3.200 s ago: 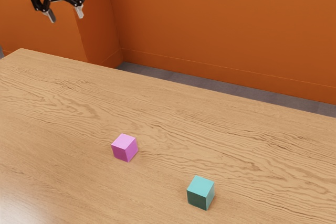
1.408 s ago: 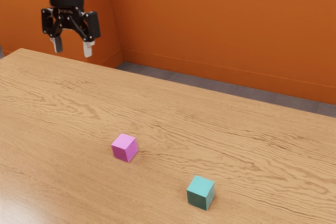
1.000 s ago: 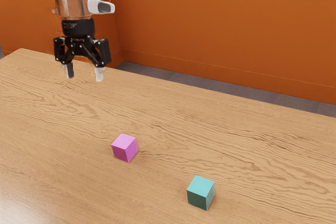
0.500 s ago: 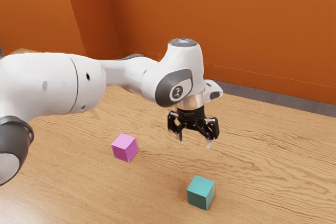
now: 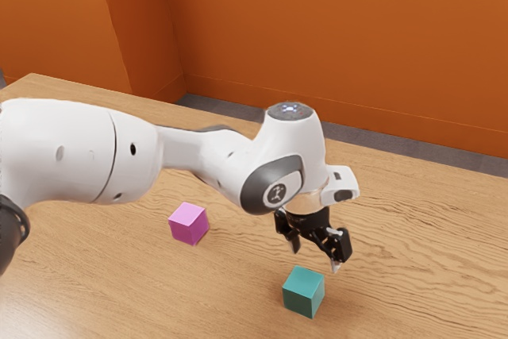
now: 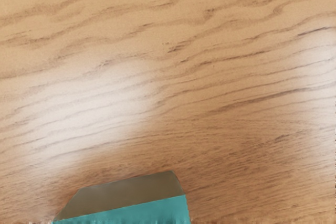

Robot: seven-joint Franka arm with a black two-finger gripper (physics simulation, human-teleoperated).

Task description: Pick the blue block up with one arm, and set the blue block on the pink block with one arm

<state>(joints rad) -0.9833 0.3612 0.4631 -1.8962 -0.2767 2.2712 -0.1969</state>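
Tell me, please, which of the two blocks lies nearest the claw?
The blue block, the teal-coloured one, right beneath the claw; the pink block sits farther off toward the exterior view's left.

Light-brown wood-grain table [image 5: 429, 212] fills the near side, w/ a pale sheen of light [image 6: 89, 103] on top (clearest in the wrist view). Past its far edge, a narrow strip of grey floor [image 5: 381, 139]. Plain orange walls [image 5: 357, 29] behind; an orange corner pillar [image 5: 131, 21] juts out on the exterior view's left.

tool [image 5: 314, 255] over one block [image 5: 303, 291], other block [image 5: 189, 223] apart
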